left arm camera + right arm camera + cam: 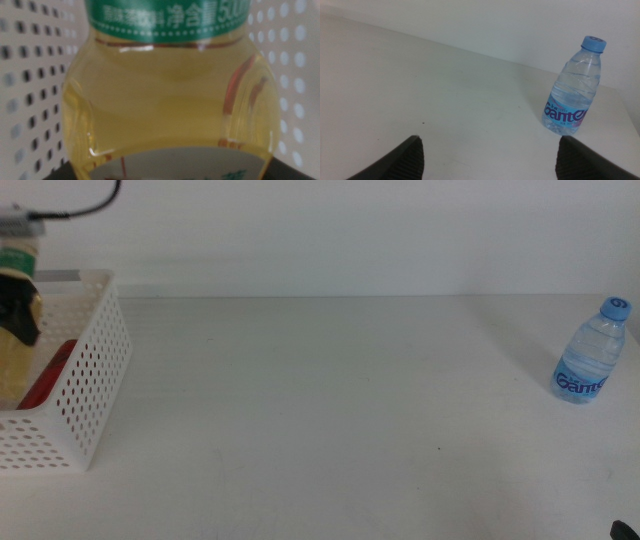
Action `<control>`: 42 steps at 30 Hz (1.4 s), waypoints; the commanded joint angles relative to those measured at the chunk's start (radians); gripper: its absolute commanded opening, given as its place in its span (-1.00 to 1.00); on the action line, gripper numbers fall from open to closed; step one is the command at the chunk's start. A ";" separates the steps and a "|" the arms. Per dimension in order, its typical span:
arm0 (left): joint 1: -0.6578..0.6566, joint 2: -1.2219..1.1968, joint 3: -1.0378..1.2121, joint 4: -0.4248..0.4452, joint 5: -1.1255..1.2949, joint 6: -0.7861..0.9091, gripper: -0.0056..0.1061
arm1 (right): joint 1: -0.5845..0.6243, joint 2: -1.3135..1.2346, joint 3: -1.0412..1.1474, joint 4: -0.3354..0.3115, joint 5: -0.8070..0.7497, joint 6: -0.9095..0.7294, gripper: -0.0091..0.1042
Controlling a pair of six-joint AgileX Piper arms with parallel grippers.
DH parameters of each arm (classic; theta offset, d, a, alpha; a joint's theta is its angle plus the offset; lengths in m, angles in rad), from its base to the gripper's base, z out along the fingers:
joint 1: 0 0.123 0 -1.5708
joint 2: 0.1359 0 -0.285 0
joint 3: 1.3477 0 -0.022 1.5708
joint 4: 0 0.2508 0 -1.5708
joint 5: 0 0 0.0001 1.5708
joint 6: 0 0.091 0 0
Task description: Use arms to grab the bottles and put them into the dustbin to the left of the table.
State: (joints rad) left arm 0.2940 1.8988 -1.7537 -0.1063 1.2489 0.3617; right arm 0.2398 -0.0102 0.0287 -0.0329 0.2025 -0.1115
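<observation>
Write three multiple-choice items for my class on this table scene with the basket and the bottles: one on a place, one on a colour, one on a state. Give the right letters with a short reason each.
1. Where does the water bottle stand?
A. inside the basket
B. on the table, far right
C. lying beside the basket

2. What colour is the item lying low inside the dustbin?
A. red
B. purple
C. black

3. How is the right gripper?
A. shut on the water bottle
B. open, holding nothing
C. shut on the basket rim

Key: 1 B, the middle view shows it upright on bare tabletop near the right edge. 2 A, the red can shows through the open top. 3 B, its dark jaws stand wide apart with only tabletop between them.

The left gripper holds the tea bottle over the dustbin.
</observation>
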 commanded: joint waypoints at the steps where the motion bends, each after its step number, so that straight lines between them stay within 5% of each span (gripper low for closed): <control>1: 0.000 -0.039 -0.044 -0.028 -0.013 0.012 -0.80 | -0.004 -0.026 -0.009 -0.014 -0.077 -0.013 0.51; 18: 0.000 0.081 -0.036 0.054 0.012 -0.002 -0.74 | -0.004 -0.026 -0.009 -0.014 -0.077 -0.013 0.51; 21: 0.000 0.081 -0.036 0.054 0.011 -0.006 -0.53 | -0.004 -0.026 -0.009 -0.014 -0.077 -0.013 0.51; 24: -0.001 0.081 -0.036 0.050 0.012 -0.006 -0.11 | -0.004 -0.026 -0.009 -0.014 -0.077 -0.013 0.51; 25: -0.001 0.078 -0.036 0.047 0.015 -0.006 0.53 | -0.004 -0.026 -0.009 -0.014 -0.077 -0.013 0.51; 27: -0.003 0.071 -0.036 0.044 0.024 -0.006 0.72 | -0.004 -0.026 -0.009 -0.014 -0.077 -0.013 0.51; 42: -0.103 -0.152 -0.035 0.024 -0.007 -0.135 0.72 | -0.004 -0.026 -0.009 -0.014 -0.077 -0.013 0.51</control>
State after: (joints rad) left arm 0.2095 1.8287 -1.7555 -0.0619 1.2350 0.2537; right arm 0.2398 -0.0102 0.0287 -0.0329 0.2025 -0.1115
